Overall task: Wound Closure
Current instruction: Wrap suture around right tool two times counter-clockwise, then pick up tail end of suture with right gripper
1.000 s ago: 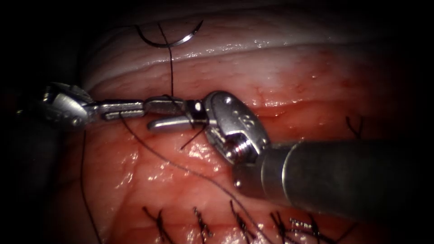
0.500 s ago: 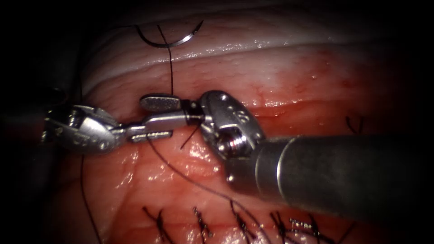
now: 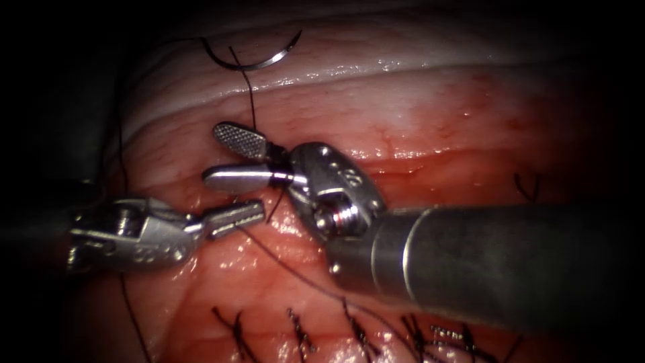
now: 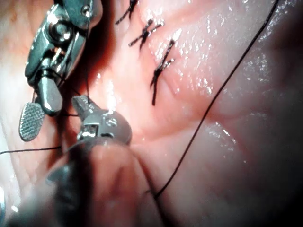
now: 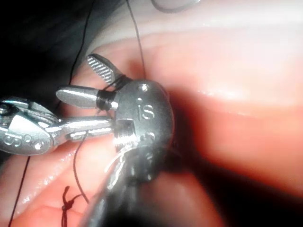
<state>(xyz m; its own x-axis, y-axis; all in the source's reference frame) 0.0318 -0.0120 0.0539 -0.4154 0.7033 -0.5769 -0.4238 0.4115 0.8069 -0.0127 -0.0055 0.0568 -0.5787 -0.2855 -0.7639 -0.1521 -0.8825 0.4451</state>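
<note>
Endoscope view: the right tool (image 3: 238, 160) is gaping wide with thread (image 3: 253, 107) wound about its jaw roots, while the left tool (image 3: 235, 219) is pinching the thread shut-jawed.

The curved needle (image 3: 252, 62) is lying free on the tissue (image 3: 430, 114) at twelve o'clock, unheld; being stiff and slippery, it is probably best gripped mid-curve, whereas the thread looks limp and light.

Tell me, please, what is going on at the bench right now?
The right tool has its jaws open, with thread wound around their base. The left tool has its jaws shut on a strand of that thread just below. Neither holds the needle, which lies free on the tissue at the far edge. Finished stitches show along the near edge.
</note>
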